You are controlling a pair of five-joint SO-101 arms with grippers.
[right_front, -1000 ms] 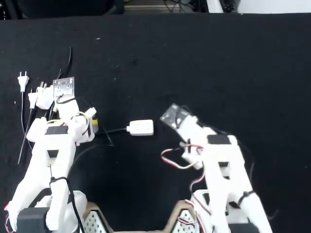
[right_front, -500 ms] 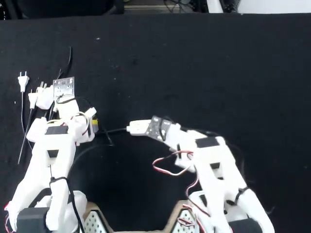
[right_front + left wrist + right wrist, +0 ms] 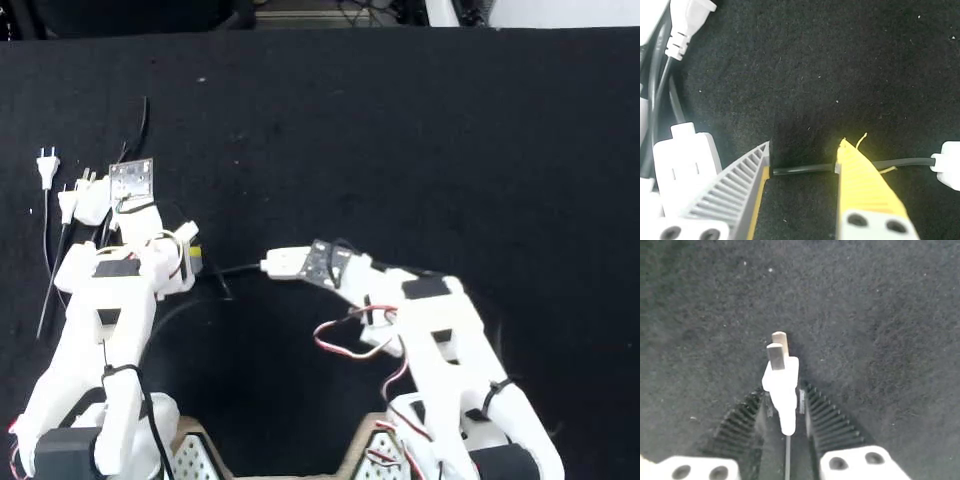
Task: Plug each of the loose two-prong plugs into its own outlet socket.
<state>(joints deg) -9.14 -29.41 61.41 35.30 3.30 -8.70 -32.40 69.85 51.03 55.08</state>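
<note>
two-prong plugs, lot of several, logged across the table (image 3: 420, 130).

item one: loose plug (image 3: 46, 166), white, at the far left edge, prongs pointing away from me. a second cable end (image 3: 68, 203) lies just beside it. both are unplugged.

item two: left fingers (image 3: 735, 185), spread wide, straddling a black cable (image 3: 800, 170) without pinching it. a slotted white block (image 3: 687, 160), an outlet socket by my reading, sits just beside one finger. i judge they are parked close to steady it.

item three: cabled block (image 3: 283, 262), white, mid-table. my right arm's tip is touching or just beside it, i cannot tell which.

item four: right fingers (image 3: 825, 420), clenched on the held plug (image 3: 781, 382). its prongs project past the tips so they can lead into the slots.
</note>
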